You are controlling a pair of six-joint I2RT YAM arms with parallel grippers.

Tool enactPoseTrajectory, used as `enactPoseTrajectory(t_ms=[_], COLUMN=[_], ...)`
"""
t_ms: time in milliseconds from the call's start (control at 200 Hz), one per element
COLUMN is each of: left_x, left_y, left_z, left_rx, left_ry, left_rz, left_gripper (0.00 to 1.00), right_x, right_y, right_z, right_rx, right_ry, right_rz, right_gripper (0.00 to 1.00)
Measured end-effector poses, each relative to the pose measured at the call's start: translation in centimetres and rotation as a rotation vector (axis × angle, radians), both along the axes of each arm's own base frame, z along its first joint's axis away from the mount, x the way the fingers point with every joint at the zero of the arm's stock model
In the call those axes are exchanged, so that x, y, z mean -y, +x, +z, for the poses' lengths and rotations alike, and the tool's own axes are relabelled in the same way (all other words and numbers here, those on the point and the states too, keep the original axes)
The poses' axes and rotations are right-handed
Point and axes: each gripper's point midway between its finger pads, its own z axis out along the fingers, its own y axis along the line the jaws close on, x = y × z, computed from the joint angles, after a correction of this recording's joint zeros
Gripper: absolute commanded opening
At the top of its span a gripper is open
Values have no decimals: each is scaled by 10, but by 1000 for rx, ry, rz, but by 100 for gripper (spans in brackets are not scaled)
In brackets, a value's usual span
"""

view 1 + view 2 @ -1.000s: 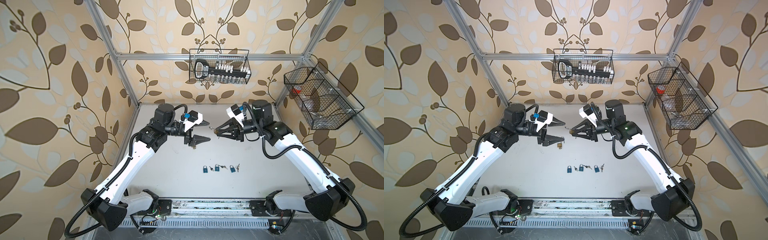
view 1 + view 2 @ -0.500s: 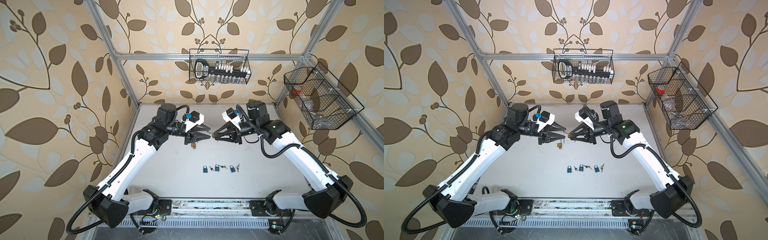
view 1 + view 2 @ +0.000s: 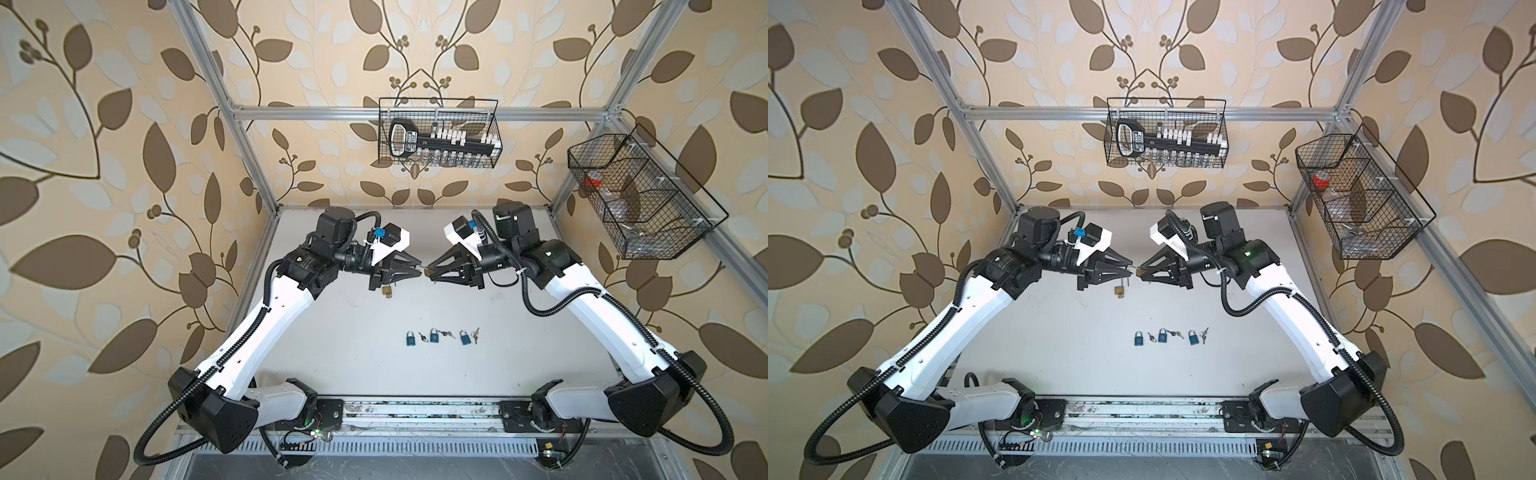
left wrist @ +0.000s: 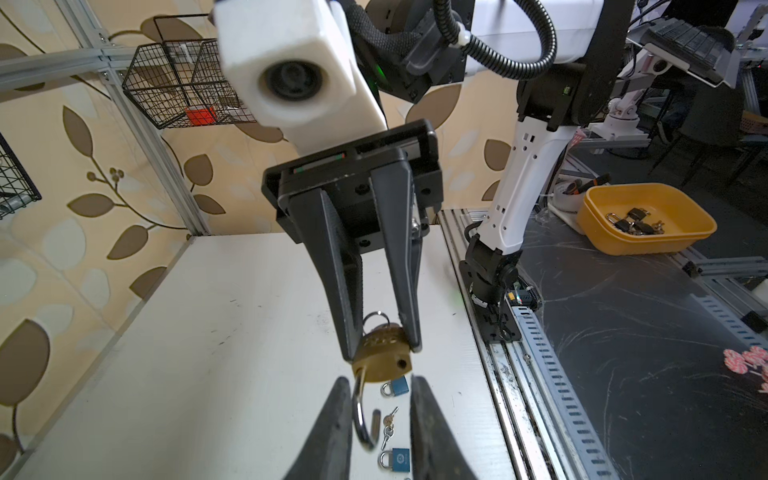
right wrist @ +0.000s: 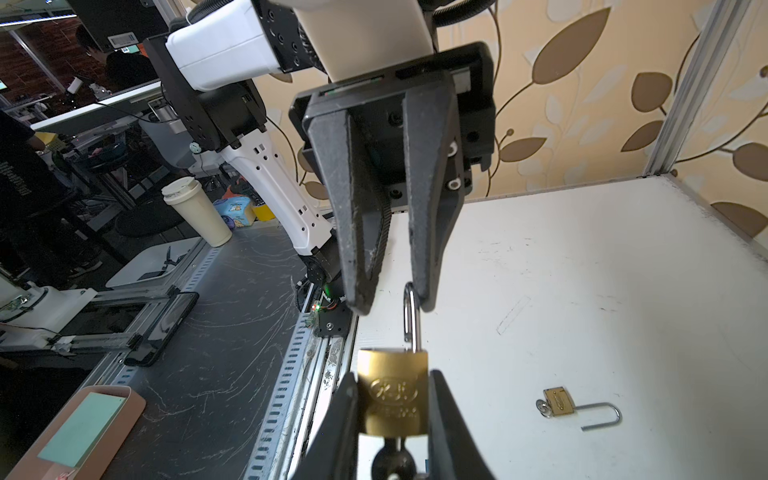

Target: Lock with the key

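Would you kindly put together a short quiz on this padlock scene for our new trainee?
1. True or false: the right tool grips a brass padlock by its body.
2. How many blue padlocks lie on the table? A) two B) three C) five
3. Fill in: that brass padlock's shackle is ___ and sits between the jaws of the left tool.

Key: 1 true; 2 B; 3 open.
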Motion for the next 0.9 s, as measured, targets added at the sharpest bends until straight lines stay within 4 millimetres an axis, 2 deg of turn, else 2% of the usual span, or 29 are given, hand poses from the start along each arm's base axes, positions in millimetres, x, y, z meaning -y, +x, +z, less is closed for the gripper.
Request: enactPoseTrajectory(t_ms=[430, 540, 845, 900], left_x=[0, 0, 0, 0], left_y=[-1, 0, 1, 2], left_z=[-2, -2, -4, -4], left_rx=[-4, -3, 3, -2], left_ry=[5, 6, 12, 12], left_rz=[-2, -3, 1, 3], left_gripper=[26, 22, 0, 0], right_x=[-1, -1, -3, -3], right_y=[-2, -2, -6, -6], right_z=[0, 0, 2, 2], right_rx=[-3, -3, -6, -3], right_ry=[0, 1, 9, 10], right_rz=[6, 7, 25, 25], right_gripper=[0, 0, 0, 0])
